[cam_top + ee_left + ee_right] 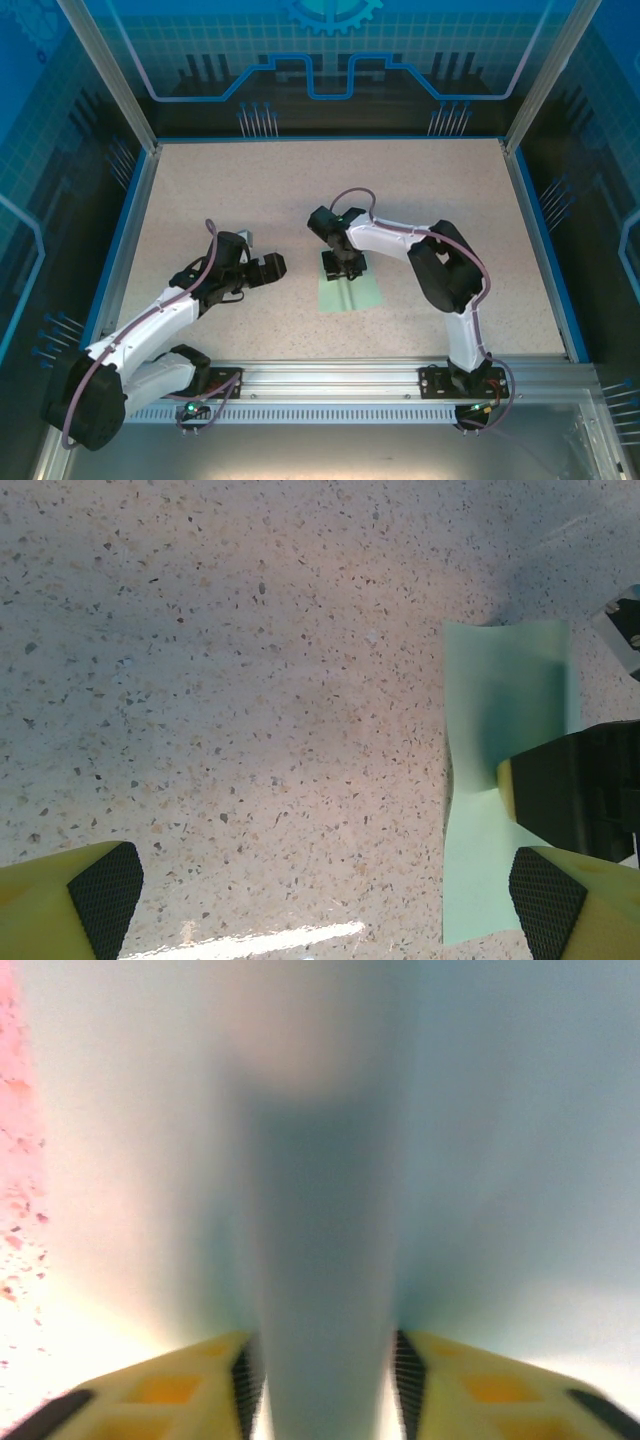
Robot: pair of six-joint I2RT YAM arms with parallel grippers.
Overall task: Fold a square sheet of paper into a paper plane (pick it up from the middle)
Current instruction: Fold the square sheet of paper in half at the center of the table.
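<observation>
Speckled beige table (250, 190), blue-panelled enclosure walls (330, 60). Pale mint-green square sheet of paper (368, 295) is lying near centre; right gripper (345, 268) is pinching its raised middle ridge; left gripper (272, 266) is gaping wide at the sheet's 9 o'clock.

The left arm stretches forward from its base, elbow bent, and the left hand (264, 267) points toward the right arm with its fingers (105, 898) spread wide. The right arm folds leftward, wrist turned down; the right hand (343, 263) pinches a raised ridge of the square sheet of paper (366, 295).
</observation>
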